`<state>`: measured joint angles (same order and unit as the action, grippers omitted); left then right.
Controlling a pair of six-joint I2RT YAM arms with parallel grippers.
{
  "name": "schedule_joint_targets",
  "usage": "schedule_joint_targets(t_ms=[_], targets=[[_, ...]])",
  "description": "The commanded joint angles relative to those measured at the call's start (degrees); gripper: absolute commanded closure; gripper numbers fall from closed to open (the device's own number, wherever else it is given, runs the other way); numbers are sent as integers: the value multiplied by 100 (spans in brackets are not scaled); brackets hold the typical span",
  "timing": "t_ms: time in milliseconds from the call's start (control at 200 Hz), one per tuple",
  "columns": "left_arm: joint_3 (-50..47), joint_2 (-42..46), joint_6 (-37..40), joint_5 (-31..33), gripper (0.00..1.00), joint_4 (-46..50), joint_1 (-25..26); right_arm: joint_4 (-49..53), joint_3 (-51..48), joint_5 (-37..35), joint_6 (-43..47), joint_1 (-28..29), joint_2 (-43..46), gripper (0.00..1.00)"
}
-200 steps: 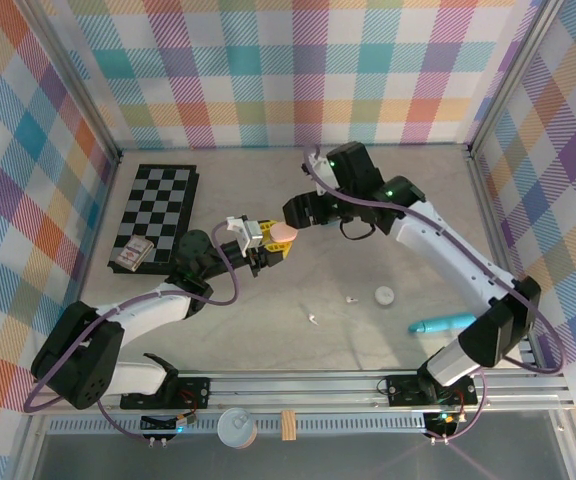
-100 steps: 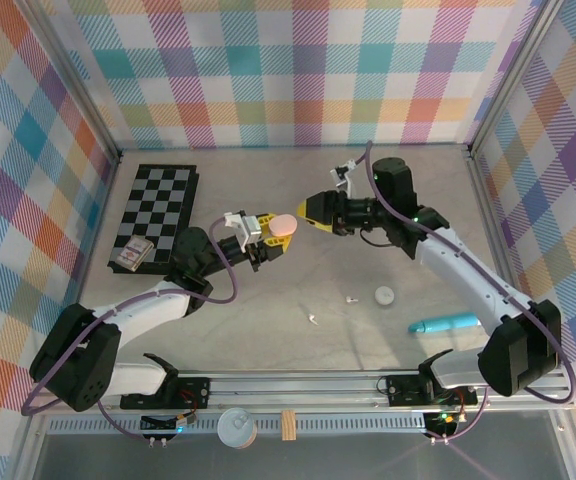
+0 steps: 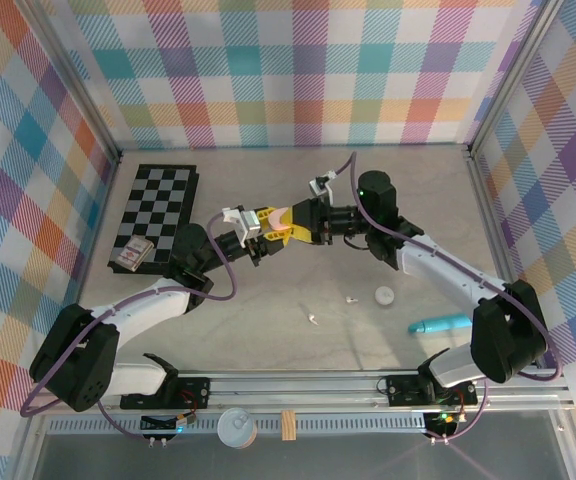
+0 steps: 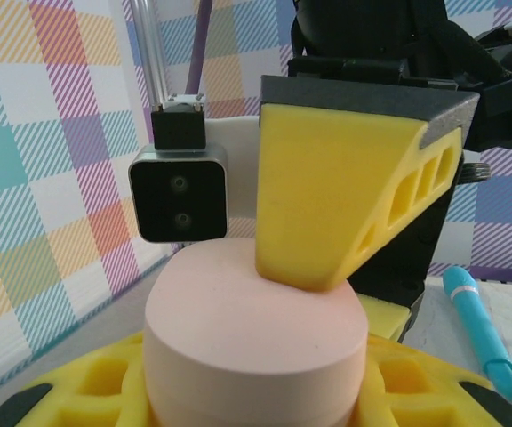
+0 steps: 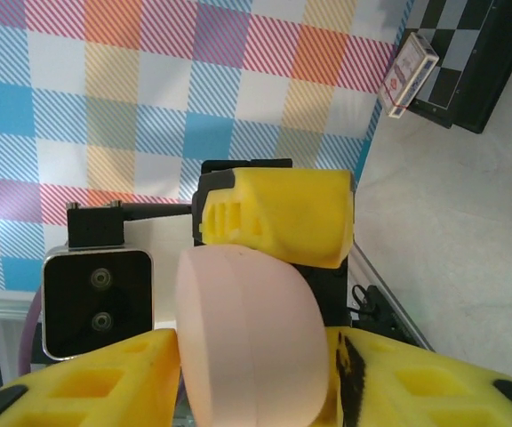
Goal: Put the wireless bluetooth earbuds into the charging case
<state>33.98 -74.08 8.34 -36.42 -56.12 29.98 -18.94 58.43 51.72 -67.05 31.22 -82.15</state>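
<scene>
Meeting above the table (image 3: 268, 345) in the top view, the left gripper (image 3: 266, 226) and right gripper (image 3: 302, 221) face each other tip to tip with the pink case (image 3: 285, 222) between them. Two tiny white earbuds (image 3: 350, 298) lie on the surface closer to the arm bases, one near a white case (image 3: 385, 295); they are too small to tell which way their stems point.

From the left wrist, the pink case sits clamped between that gripper's yellow fingers, its round flat face upward, with one right finger resting on top.

From the right wrist, the case stands on edge, long axis vertical, between partly spread fingers; whether they grip it cannot be told.
</scene>
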Motion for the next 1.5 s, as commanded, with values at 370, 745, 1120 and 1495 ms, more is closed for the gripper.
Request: schedule_joint_targets(t_ms=[370,745,1120,1495], targets=[[-5,269,-166,-163,79,-400,70,-289,-15,-48,172,24,21,82],[-101,293,-210,-190,79,-430,70,-948,-194,-270,-383,-99,-64,55],[-108,258,-187,-183,79,-436,70,-1178,-192,-149,-673,-116,-190,68],[-10,52,-140,-58,79,-414,70,-919,-173,88,-649,-99,-225,74]])
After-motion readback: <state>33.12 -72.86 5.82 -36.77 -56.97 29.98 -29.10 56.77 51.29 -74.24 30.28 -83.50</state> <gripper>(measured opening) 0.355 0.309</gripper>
